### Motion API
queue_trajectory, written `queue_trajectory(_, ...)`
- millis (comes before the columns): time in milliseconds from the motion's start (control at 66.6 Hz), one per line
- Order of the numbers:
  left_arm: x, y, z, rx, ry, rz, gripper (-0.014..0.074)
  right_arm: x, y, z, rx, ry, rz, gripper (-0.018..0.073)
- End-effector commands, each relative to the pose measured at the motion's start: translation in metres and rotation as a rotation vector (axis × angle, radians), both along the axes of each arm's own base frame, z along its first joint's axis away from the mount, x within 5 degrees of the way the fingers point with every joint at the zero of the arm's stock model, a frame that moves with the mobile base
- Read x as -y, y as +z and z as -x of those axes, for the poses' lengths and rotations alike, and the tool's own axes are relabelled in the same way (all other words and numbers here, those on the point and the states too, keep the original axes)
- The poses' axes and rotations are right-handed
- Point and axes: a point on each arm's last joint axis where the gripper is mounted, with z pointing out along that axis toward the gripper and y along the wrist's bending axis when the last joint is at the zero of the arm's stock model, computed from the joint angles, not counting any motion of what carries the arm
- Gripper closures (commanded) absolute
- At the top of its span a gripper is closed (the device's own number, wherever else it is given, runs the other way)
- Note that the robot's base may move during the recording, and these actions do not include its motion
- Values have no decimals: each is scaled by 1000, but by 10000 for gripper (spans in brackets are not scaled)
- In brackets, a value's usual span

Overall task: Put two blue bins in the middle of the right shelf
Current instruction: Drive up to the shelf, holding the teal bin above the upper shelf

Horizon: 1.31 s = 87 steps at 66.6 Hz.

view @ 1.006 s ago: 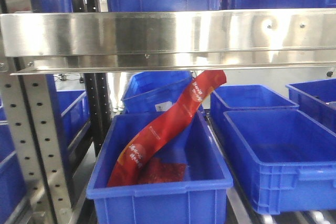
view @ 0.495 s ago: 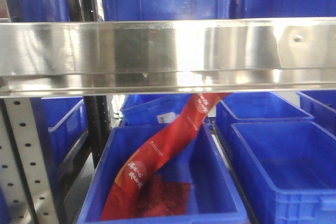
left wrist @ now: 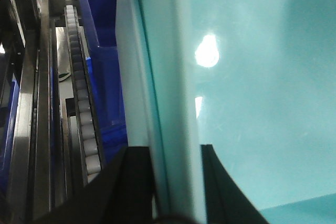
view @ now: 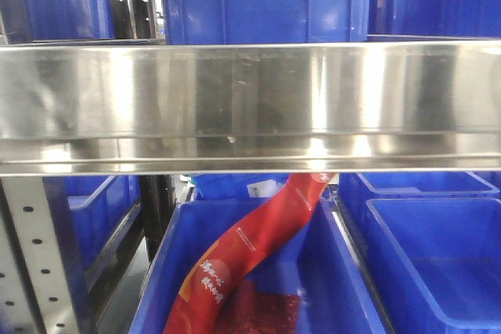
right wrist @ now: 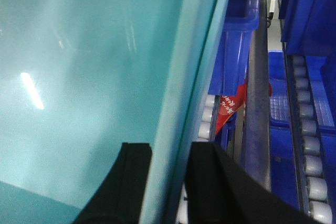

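A pale cyan blue bin (left wrist: 252, 103) fills the left wrist view. My left gripper (left wrist: 176, 153) is shut on its thick rim, one black finger on each side of the wall. In the right wrist view a pale cyan bin wall (right wrist: 79, 77) fills the left half, and my right gripper (right wrist: 169, 150) is shut on its rim the same way. Whether both grippers hold one bin or two stacked ones cannot be told. Neither the pale bin nor a gripper shows in the front view.
A wide steel shelf beam (view: 250, 107) crosses the front view. Dark blue bins (view: 262, 1) stand above it. Below it, a dark blue bin (view: 329, 271) holds a red packet (view: 258, 248), with another bin (view: 438, 263) to its right. Roller tracks (left wrist: 81, 103) (right wrist: 310, 145) run beside the held bin.
The steel beam has sunk lower in the front view and grown larger. The lower dark blue bins and the red packet have slid down and closer.
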Motion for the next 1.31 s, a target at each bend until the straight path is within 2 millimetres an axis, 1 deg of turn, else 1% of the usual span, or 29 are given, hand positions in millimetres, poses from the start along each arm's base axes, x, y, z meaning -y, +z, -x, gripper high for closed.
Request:
queue_trajectory(0,2,22,7,142,-21,90,707,-2,13,5,84,22,-48,713)
queue_trajectory(1291,2,22,7,142,-21,90,707,-2,15,4,103,20,-56,713)
